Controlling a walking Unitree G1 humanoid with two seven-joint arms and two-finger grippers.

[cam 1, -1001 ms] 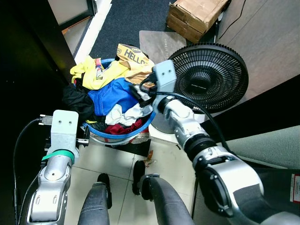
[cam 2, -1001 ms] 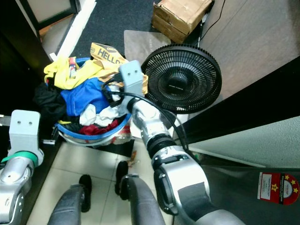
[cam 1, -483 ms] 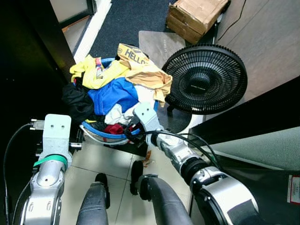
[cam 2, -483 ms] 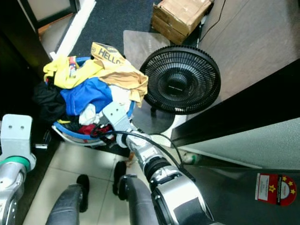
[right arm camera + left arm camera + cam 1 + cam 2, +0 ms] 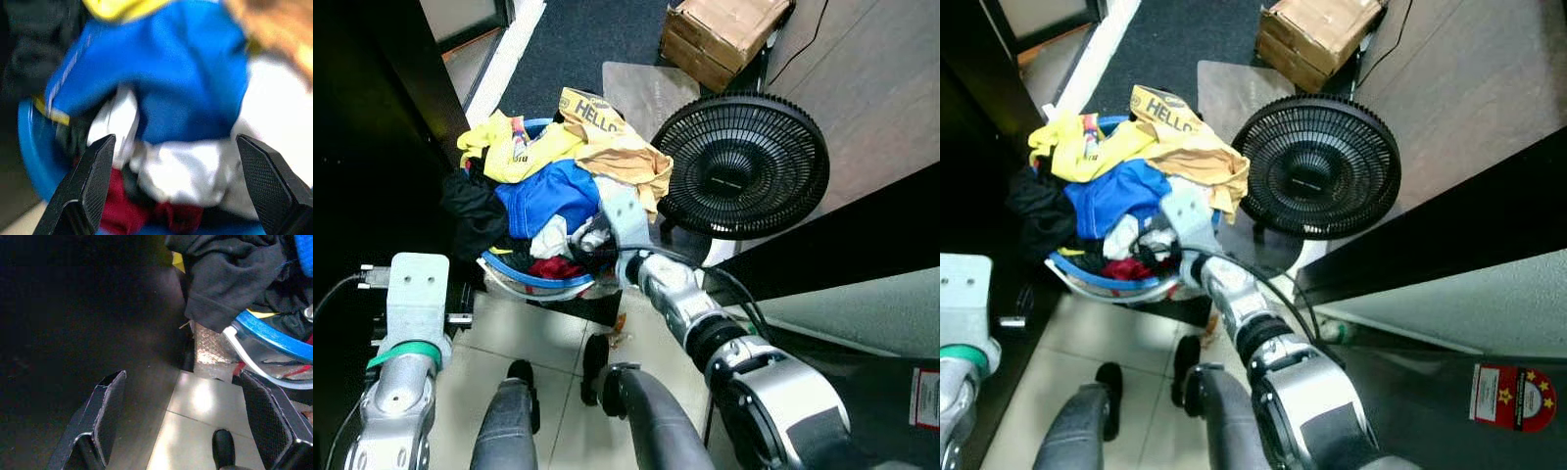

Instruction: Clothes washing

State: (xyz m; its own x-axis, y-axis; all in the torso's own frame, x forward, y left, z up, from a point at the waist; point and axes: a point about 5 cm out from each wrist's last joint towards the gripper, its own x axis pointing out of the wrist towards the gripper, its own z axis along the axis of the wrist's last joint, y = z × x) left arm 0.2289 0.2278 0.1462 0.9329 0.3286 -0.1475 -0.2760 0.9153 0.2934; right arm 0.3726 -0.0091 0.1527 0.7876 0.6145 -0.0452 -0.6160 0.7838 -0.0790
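A blue laundry basket (image 5: 533, 282) stands on the tiled floor, heaped with clothes: a yellow garment (image 5: 509, 152), a tan one printed HELLO (image 5: 607, 137), a blue one (image 5: 548, 194), a black one (image 5: 470, 211). My right arm (image 5: 675, 294) reaches to the near right side of the pile. My right gripper (image 5: 175, 142) is open, with the blue garment (image 5: 166, 73) and white cloth (image 5: 186, 166) just beyond its fingers, and red cloth (image 5: 122, 210) below. My left gripper (image 5: 182, 377) is open above the floor, beside the basket's rim (image 5: 274, 340) and the hanging black garment (image 5: 230, 279).
A black floor fan (image 5: 739, 166) stands close to the basket's right. A cardboard box (image 5: 724, 34) lies farther back on dark carpet (image 5: 578, 39). Dark furniture (image 5: 362, 147) lines the left side. My own feet (image 5: 519, 377) stand on the tiles just before the basket.
My right arm came down from above the pile to the basket's near rim, then rose a little against the clothes. My left arm sank lower and back.
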